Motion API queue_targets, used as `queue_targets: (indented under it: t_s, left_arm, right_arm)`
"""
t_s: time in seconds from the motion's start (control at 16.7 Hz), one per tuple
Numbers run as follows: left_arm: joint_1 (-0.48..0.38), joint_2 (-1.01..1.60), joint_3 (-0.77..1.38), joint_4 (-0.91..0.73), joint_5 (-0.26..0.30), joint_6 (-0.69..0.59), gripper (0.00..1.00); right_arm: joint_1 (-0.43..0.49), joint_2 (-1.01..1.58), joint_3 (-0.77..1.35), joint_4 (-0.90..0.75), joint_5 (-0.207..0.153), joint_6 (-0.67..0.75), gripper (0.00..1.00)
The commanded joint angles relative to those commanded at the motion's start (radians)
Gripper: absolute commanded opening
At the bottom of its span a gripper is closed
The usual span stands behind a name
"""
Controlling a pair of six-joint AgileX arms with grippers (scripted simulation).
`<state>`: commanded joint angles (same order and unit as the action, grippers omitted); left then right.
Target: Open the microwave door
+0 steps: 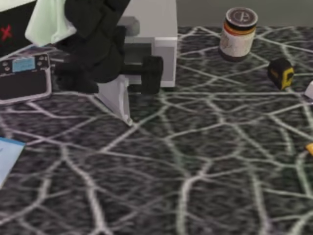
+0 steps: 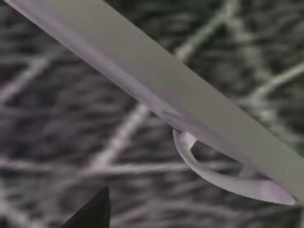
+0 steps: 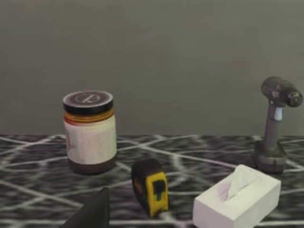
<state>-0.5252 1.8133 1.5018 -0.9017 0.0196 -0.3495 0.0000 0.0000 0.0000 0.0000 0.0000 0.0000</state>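
I am working with my left claw (image 1: 146, 73) at the microwave (image 1: 151, 29), which is standing at the far left part of the desk (image 1: 205, 161). The microwave door (image 1: 117, 100) is already swinging out, partly open. I cannot tell whether this claw is pinching the handle (image 2: 223, 178). Next, I judge, it must sweep the door wider. My right arm is resting out of the top view.

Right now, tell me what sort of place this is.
Likely a rendered tabletop test scene: a cracked-pattern dark table holds unrelated items, a boxy light grey microwave, a yellow-black tape measure and a dark-lidded jar.
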Motion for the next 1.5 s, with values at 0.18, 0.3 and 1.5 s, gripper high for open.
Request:
queue_targets:
  t_s: [0.18, 0.3, 1.5]
  left_arm:
    - [-0.051, 0.141, 0.315, -0.233, -0.105, -0.294, 1.00]
    - [-0.082, 0.225, 0.509, -0.382, -0.176, -0.490, 1.00]
    - [-0.159, 0.539, 1.092, -0.845, -0.410, -1.070, 1.00]
  right_arm:
    - [0.000, 0.000, 0.000, 0.000, 0.000, 0.000, 1.00]
    - [0.000, 0.000, 0.000, 0.000, 0.000, 0.000, 1.00]
    - [0.000, 0.000, 0.000, 0.000, 0.000, 0.000, 1.00]
